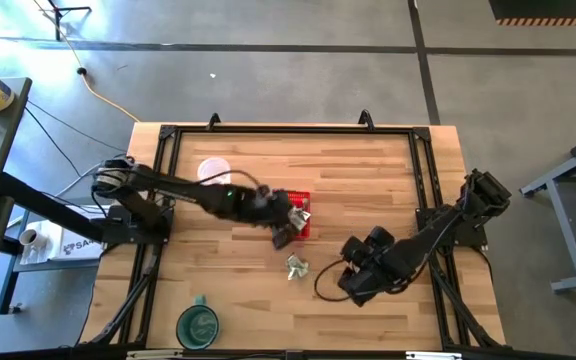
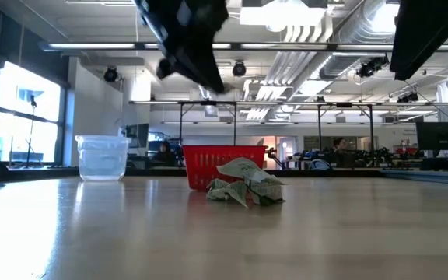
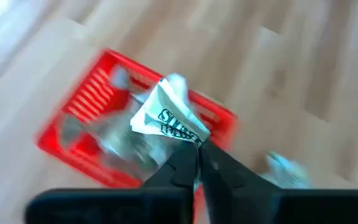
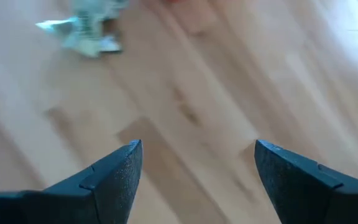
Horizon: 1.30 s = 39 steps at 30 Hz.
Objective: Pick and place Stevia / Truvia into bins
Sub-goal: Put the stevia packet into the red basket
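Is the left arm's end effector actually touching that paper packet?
Touching. The left wrist view shows the left end effector pinched shut on a sachet above the red basket.

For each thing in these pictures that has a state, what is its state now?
left gripper: shut on one sachet, above the red basket
right gripper: open, holding nothing, over bare table
red basket: upright, sachets already inside
pile of sachets: loose on the table
clear cup: upright
green cup: upright

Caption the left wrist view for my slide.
Left gripper pinching a Stevia sachet above the red basket.
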Available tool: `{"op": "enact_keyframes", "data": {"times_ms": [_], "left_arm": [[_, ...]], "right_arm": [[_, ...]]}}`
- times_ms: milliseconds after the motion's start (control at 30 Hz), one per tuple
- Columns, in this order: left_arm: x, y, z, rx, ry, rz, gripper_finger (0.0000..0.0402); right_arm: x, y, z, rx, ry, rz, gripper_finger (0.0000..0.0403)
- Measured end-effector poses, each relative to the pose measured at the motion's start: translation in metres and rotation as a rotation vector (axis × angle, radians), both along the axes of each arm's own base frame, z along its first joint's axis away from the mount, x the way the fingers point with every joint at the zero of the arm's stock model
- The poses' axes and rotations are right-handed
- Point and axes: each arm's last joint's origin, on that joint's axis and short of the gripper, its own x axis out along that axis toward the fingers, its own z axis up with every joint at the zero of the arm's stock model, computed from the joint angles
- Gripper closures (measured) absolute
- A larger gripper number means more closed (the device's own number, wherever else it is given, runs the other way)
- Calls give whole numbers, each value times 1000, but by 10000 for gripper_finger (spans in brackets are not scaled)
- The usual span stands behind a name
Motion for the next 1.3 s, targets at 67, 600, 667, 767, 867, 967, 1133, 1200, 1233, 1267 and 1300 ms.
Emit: {"op": "enact_keyframes", "data": {"times_ms": [67,600,667,767,867,967,1133,1200,1233,1267,1300], "left_arm": [[8,14,-7,21,1,13,307],[-75,-87,4,-31,332,-148,125],[-88,-103,2,-16,352,-123,147],[-100,-121,-7,-61,337,-72,179],[-113,-129,-19,-86,362,-3,204],[-124,-135,-28,-96,377,34,222],[-135,-139,-39,-96,397,70,238],[-137,-139,-41,-97,400,84,240],[-137,-138,-43,-96,401,89,241],[-138,-138,-44,-93,405,90,240],[-138,-138,-44,-90,408,91,239]], "right_arm": [[2,9,-2,32,-31,22,102],[73,-5,-59,8,-90,158,102],[87,-18,-59,47,-110,198,102],[107,-33,-64,117,-156,273,102],[118,-44,-69,162,-178,316,102],[120,-49,-72,182,-158,335,103],[122,-54,-73,194,-157,350,135],[124,-58,-73,210,-157,346,163],[125,-60,-74,214,-157,342,178],[125,-61,-75,216,-157,339,192],[126,-62,-76,216,-151,337,205]]}}
